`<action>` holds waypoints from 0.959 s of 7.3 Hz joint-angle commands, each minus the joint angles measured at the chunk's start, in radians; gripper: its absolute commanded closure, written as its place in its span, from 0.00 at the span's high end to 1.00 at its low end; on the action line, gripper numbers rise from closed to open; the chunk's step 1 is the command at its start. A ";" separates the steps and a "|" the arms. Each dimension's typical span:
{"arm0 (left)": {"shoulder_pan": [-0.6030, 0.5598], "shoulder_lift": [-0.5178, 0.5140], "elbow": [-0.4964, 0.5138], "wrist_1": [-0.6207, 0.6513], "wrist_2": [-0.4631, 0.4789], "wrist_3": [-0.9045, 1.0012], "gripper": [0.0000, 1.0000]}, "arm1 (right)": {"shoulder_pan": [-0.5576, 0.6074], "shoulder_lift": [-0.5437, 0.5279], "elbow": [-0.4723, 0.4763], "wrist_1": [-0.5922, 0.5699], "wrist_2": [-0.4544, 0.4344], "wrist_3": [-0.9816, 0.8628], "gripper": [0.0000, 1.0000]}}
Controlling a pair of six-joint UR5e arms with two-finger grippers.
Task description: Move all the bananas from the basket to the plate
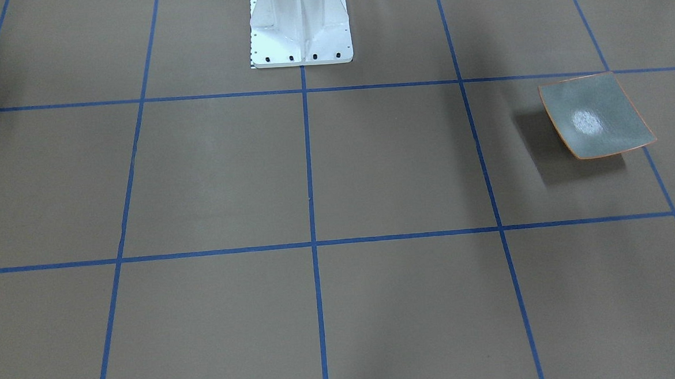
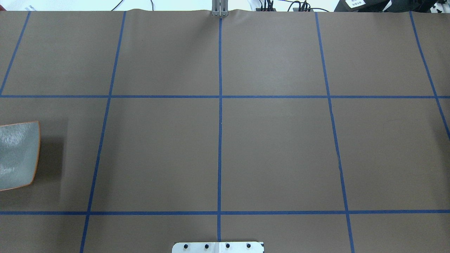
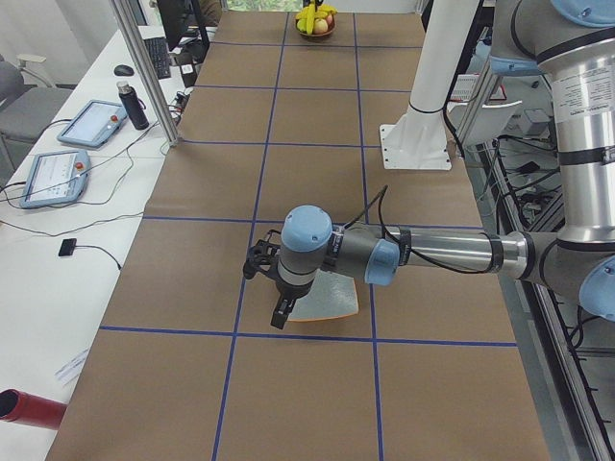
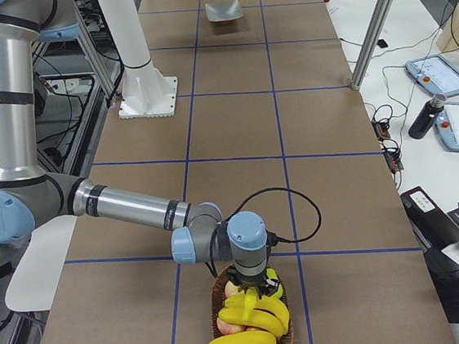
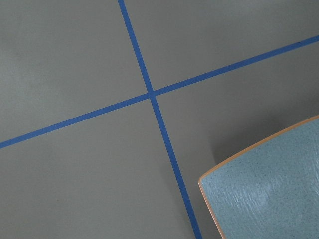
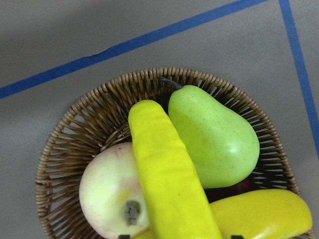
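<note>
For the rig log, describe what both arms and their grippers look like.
The left arm and the right arm match: silver cylindrical tubes, grey joint housings and round light-blue caps. Each upright tube bears a small printed label, too small to read. A black cable loops along each forearm to the wrist. The left gripper and the right gripper are black and compact.

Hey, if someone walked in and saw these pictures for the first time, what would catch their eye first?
Most likely the bright yellow bananas, piled with a green pear and a pale apple in a wicker basket at the end of the table on the robot's right, with the right end effector poised over them. Next, the empty grey-green plate, alone near the opposite end.
</note>
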 commanded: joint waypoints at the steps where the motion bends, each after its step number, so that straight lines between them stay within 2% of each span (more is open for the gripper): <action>1: 0.000 0.000 0.002 0.000 0.000 -0.001 1.00 | 0.030 0.002 0.041 -0.007 0.001 0.002 0.00; 2: 0.000 0.000 0.001 0.000 0.000 -0.001 1.00 | 0.044 0.035 0.070 -0.044 0.004 0.010 0.00; 3: 0.000 0.000 -0.001 0.000 0.000 -0.001 1.00 | 0.049 0.093 0.084 -0.137 0.007 0.030 0.00; 5: 0.002 -0.020 -0.016 -0.005 0.000 0.000 1.00 | -0.012 0.207 0.087 -0.166 0.028 0.276 0.00; 7: 0.003 -0.038 -0.007 -0.111 0.000 -0.001 1.00 | -0.141 0.314 0.090 -0.156 0.068 0.541 0.00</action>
